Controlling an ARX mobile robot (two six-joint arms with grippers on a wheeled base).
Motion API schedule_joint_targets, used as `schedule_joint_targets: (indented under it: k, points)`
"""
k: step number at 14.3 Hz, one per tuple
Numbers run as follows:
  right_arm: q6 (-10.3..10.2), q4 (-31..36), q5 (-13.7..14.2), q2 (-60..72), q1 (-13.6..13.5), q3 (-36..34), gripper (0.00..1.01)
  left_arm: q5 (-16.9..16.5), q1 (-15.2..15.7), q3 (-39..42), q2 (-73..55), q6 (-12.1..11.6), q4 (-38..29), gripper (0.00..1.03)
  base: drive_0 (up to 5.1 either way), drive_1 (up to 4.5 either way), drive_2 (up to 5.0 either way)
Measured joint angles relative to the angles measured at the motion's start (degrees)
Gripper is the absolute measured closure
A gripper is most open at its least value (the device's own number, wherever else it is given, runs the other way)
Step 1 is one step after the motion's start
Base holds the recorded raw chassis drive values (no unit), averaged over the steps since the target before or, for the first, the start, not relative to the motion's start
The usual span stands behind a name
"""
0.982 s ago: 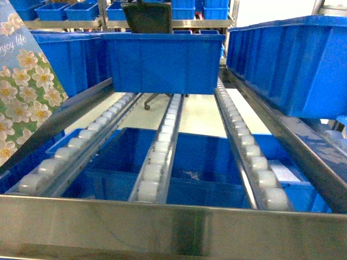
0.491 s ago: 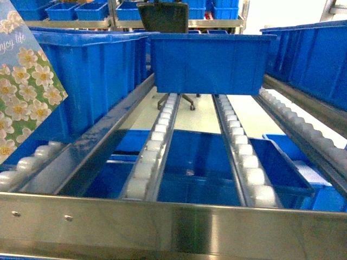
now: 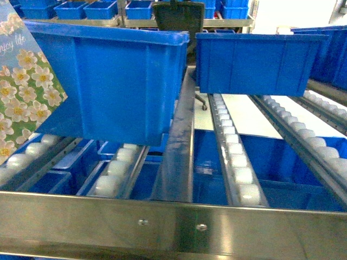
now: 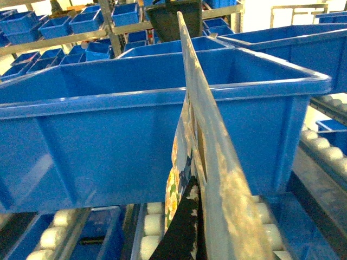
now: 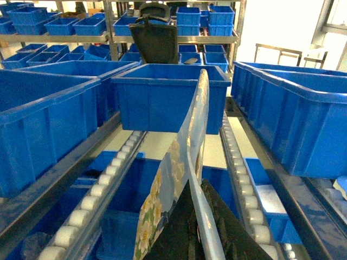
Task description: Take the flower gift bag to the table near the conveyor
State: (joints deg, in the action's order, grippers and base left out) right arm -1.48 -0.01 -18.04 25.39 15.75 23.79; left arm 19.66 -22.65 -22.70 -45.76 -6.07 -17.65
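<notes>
The flower gift bag (image 3: 24, 92), printed with white yellow-centred flowers, hangs at the left edge of the head view, over the conveyor (image 3: 233, 162). In the left wrist view the bag (image 4: 217, 162) runs edge-on away from the camera, and my left gripper (image 4: 196, 216) is shut on its lower edge, one black finger showing. My right gripper (image 5: 196, 187) is likewise shut on a flowered bag (image 5: 173, 168) seen edge-on, between two black fingers. I cannot tell whether that is the same bag. The table is out of view.
A large blue bin (image 3: 124, 81) sits on the left roller tracks, close ahead of the left gripper. Another blue bin (image 3: 255, 62) stands farther back in the middle lane. A steel front bar (image 3: 173, 222) crosses the foreground. More blue bins lie below and on racks behind.
The whole scene has slid to the right in the head view: the middle bin moved right and the large left bin now fills the left centre. The bag stays at the left edge.
</notes>
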Motion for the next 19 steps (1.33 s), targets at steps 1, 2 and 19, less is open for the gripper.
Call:
schedule_joint_targets:
  k: [1, 2, 19]
  points:
    - [0.0, 0.04, 0.0, 0.0, 0.0, 0.0, 0.99, 0.0, 0.0, 0.0, 0.0, 0.0, -0.02, 1.01, -4.9, 2.49, 2.5]
    - [0.0, -0.07, 0.0, 0.0, 0.0, 0.0, 0.99, 0.0, 0.0, 0.0, -0.02, 0.0, 0.02, 1.01, -4.8, 2.53, 2.5]
    - [0.0, 0.07, 0.0, -0.07, -0.04, 0.0, 0.99, 0.17, 0.15, 0.0, 0.02, 0.0, 0.04, 1.01, -4.7, 1.44, 3.5]
